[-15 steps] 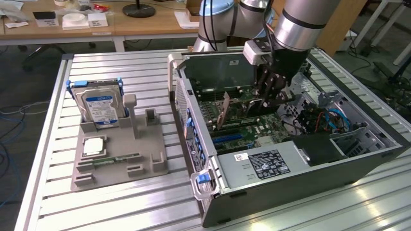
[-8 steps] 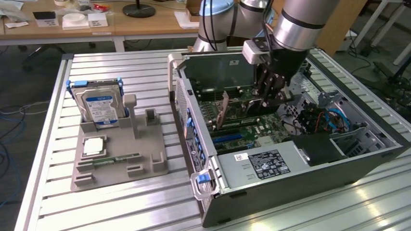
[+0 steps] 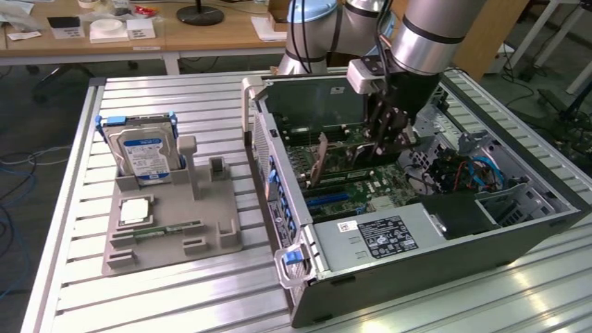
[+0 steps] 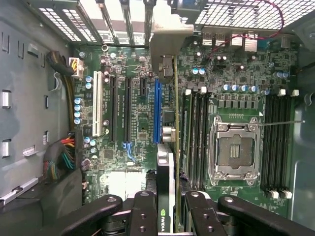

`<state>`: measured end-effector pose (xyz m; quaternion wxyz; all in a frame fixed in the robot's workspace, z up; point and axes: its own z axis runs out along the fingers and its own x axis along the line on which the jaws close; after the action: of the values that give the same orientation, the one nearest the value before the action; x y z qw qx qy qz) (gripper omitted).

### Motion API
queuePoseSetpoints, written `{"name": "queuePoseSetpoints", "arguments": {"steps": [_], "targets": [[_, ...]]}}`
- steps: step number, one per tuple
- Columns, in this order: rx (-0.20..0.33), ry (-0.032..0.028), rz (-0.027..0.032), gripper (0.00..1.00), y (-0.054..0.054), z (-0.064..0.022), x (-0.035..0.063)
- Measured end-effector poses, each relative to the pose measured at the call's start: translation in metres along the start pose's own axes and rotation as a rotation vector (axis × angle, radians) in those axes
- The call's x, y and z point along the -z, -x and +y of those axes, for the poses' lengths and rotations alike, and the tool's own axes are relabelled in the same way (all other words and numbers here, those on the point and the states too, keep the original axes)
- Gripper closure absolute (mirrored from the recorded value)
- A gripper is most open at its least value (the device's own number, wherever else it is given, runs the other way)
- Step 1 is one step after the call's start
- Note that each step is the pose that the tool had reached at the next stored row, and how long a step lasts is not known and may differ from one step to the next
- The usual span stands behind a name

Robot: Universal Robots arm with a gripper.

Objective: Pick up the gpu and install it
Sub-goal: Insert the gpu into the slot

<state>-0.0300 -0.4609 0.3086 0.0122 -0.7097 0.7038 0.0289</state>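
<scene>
The gpu is a thin black card held on edge inside the open computer case, above the motherboard. My gripper reaches down into the case and is shut on the card's end. In the wrist view the gpu shows edge-on with a green logo between the black fingers, the gripper clamped on it. Its pale metal bracket points toward the case's slotted rear wall. The card hangs over the board just beside the long blue slot; whether it touches the board I cannot tell.
A grey holder on the exterior view's left carries a silver hard drive, a square chip and a green memory stick. Inside the case are the processor socket, memory slots and cable bundles. Case walls close in around the arm.
</scene>
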Motion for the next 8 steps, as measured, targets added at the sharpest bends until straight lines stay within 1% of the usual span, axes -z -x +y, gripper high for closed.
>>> {"name": "queuePoseSetpoints", "arguments": {"steps": [8], "targets": [[0.0,-0.0001,-0.0004,0.73,0.0,0.0,-0.0009]]}}
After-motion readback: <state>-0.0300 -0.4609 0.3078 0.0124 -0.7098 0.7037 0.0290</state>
